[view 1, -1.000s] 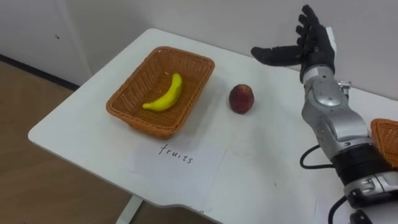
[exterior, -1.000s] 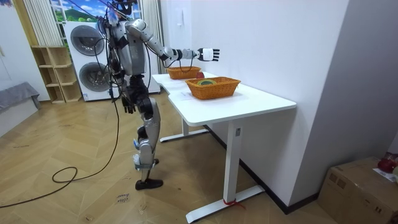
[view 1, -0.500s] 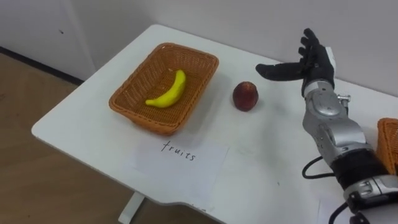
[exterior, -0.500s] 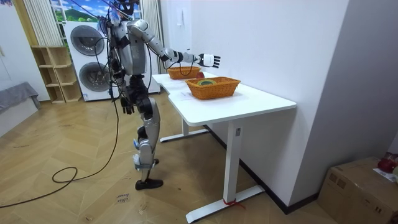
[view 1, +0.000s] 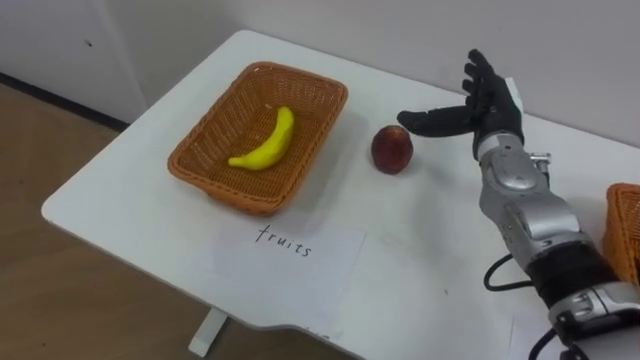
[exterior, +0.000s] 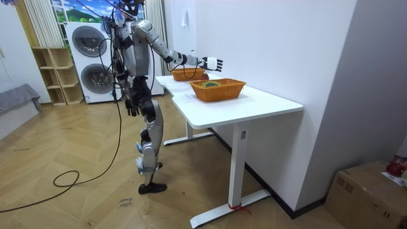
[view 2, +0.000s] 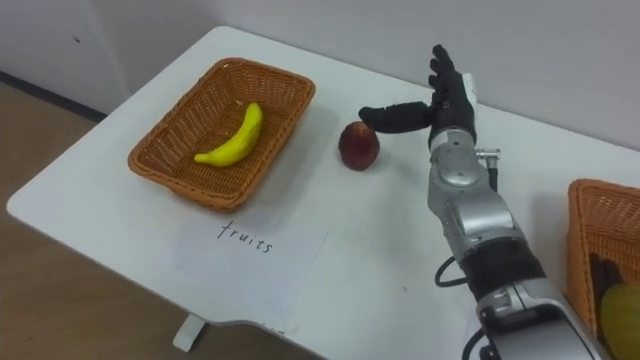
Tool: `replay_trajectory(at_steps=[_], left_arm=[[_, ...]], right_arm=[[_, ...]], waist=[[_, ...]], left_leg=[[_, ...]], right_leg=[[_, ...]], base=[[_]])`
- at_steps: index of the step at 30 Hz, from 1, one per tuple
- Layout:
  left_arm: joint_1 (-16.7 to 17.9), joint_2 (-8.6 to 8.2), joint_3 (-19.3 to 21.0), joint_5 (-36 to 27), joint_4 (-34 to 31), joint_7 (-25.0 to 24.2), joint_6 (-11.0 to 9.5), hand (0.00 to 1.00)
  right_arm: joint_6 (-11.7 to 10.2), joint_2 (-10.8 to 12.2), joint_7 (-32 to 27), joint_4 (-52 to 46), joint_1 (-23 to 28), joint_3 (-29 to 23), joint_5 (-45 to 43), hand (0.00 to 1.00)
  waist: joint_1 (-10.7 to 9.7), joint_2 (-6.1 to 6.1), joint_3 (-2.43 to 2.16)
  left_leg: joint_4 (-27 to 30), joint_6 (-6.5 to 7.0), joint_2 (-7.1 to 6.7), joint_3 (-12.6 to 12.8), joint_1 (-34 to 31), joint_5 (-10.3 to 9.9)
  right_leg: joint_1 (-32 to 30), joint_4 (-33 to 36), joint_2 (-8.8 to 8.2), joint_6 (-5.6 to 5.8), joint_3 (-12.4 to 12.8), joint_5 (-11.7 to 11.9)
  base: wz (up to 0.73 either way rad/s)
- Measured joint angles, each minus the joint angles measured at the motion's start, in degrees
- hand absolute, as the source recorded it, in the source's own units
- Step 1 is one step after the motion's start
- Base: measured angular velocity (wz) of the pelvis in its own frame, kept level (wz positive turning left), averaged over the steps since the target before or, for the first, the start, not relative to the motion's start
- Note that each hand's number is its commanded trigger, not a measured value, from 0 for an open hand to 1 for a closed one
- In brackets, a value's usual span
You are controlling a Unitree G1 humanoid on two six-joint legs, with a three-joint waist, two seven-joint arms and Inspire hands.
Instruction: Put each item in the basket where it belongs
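Your right hand (view 1: 487, 105) sits at the upper right of the left eye view, fingers straight and spread, thumb tip just above the apple (view 1: 392, 149). The apple lies on the table (view 1: 420, 250) at upper centre, just beside the basket (view 1: 205, 155) holding the banana (view 1: 265, 142) at upper left.

Soft, even light is thrown from overhead, and the white desk (view 1: 420, 250) is rendered bright without hard glare. A short, faint shadow is cast under the red fruit (view 1: 392, 149), and a soft one runs along the near wall of the wicker basket (view 1: 235, 200) by the left corner. The weave is slightly shaded beneath the banana (view 1: 264, 140). A dull sheen is caught on the metal forearm behind the right hand (view 1: 490, 105). In the room view, the wooden floor (exterior: 76, 203) is evenly lit and the desk's underside is left darker.
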Motion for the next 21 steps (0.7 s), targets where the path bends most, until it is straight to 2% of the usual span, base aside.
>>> replay_trajectory(at_steps=[8, 11, 14, 19, 21], left_arm=[[0.03, -0.02, -0.12, -0.18, -0.12, 1.01, -0.23, 0.00], [0.09, 0.06, -0.12, -2.22, -0.10, 1.02, -0.39, 0.00], [-0.07, 0.11, -0.10, -2.18, -0.10, 1.02, -1.27, 0.00], [-0.14, 0.42, -0.11, -2.20, 0.01, 1.03, -1.56, 0.00], [-0.35, 0.41, -0.58, -2.35, 0.06, 1.03, -1.63, 0.00]], right_arm=[[-0.05, 0.65, 0.20, 0.74, 0.00, 1.07, -2.67, 0.00], [-0.15, 1.62, 0.33, 0.74, 0.00, 1.12, -4.75, 0.00], [-1.09, 1.77, 0.43, 0.71, 0.00, 1.12, -6.39, 0.00], [-1.98, 1.96, 0.42, 0.69, 0.00, 1.12, -8.04, 0.00], [-2.98, 1.98, 0.47, 1.29, 0.00, 1.60, -8.68, 0.00]], waist=[[0.70, -0.77, 0.34], [0.77, -0.87, 0.38], [0.99, -0.94, 0.36], [1.48, -0.93, 0.37], [1.86, -0.89, 0.39]], left_leg=[[0.03, 0.00, 0.03, -0.03, -0.82, 0.00], [0.04, 0.00, 0.03, -0.03, -1.00, 0.00], [0.06, 0.00, 0.03, -0.02, -1.85, 0.02], [-0.05, 0.01, 0.04, -0.03, -2.22, 0.03], [-0.05, 0.01, 0.02, -0.03, -2.27, 0.03]], right_leg=[[-0.59, -0.03, 0.03, -0.01, -0.10, 0.01], [-0.82, -0.01, 0.03, -0.02, -0.10, 0.01], [-1.67, 0.00, 0.01, -0.02, -0.12, 0.01], [-2.05, -0.07, 0.01, -0.02, -0.22, 0.01], [-2.03, -0.06, -0.04, -0.02, -0.56, 0.01]], base=[[0.00], [0.00], [0.00], [0.00], [0.02]])
